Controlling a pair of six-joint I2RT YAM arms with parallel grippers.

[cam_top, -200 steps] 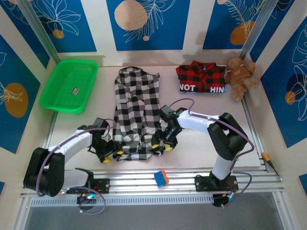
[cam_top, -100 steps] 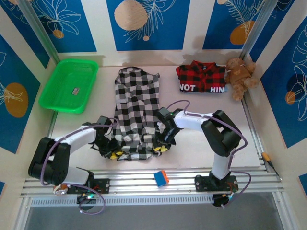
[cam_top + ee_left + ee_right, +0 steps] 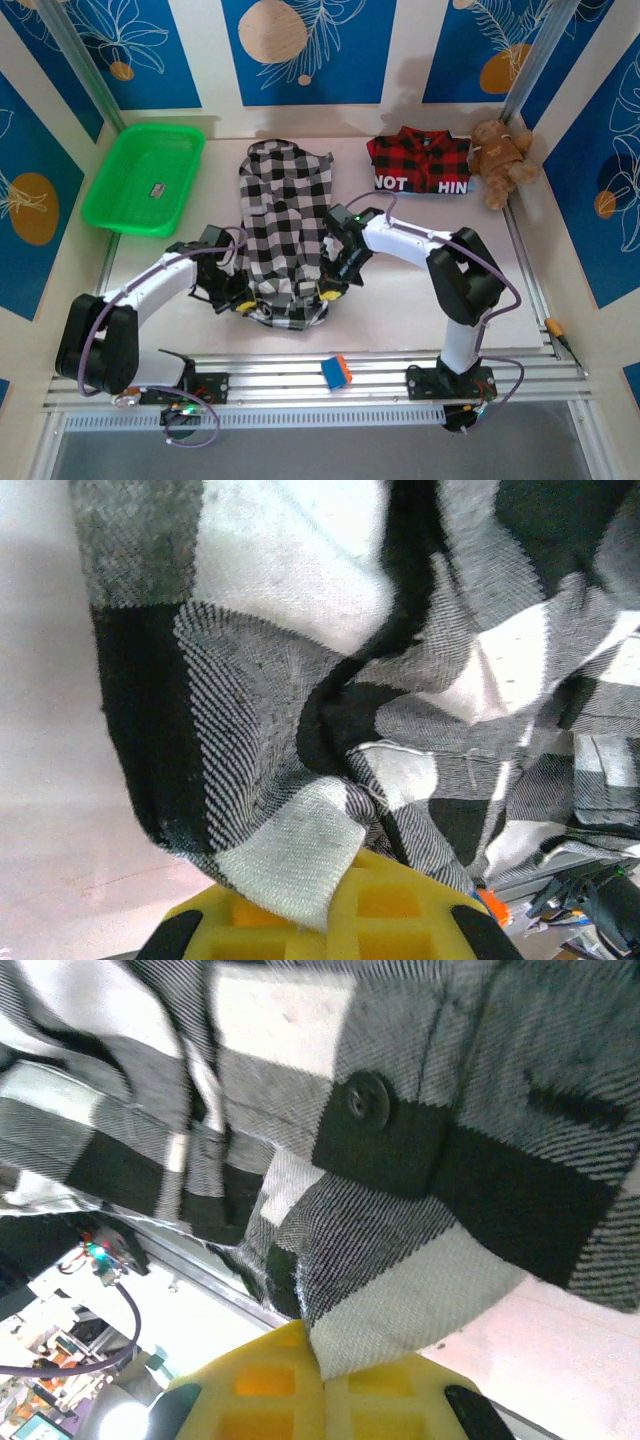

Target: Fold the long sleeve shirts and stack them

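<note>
Legible writing: the red-and-black plaid shirt [image 3: 420,160] carries a black band [image 3: 391,184] with white letters reading "NOT" at left and "HIN" at right; the middle of the wording is lost in the fold. This shirt lies folded at the far right of the table [image 3: 400,300], just beside the teddy bear [image 3: 503,160]. No other text can be read. A small item lies in the green basket [image 3: 145,178] at far left; any marking on it is too small to tell.

The black-and-white checked shirt [image 3: 285,215] lies lengthwise at table centre, collar far.

Left gripper [image 3: 242,305]: jaws closed on the shirt's near left corner; in the wrist view the cloth [image 3: 300,680] runs down between the yellow pads [image 3: 400,920].

Right gripper [image 3: 328,292]: jaws closed on the near right corner; the cloth [image 3: 400,1160] is pinched between its yellow pads [image 3: 370,1400].

Change from one second ago: both grippers stood open at the near corners of a flat hem. Both are now clamped and sit farther from the near edge, and the near hem is bunched and rumpled between them.
</note>
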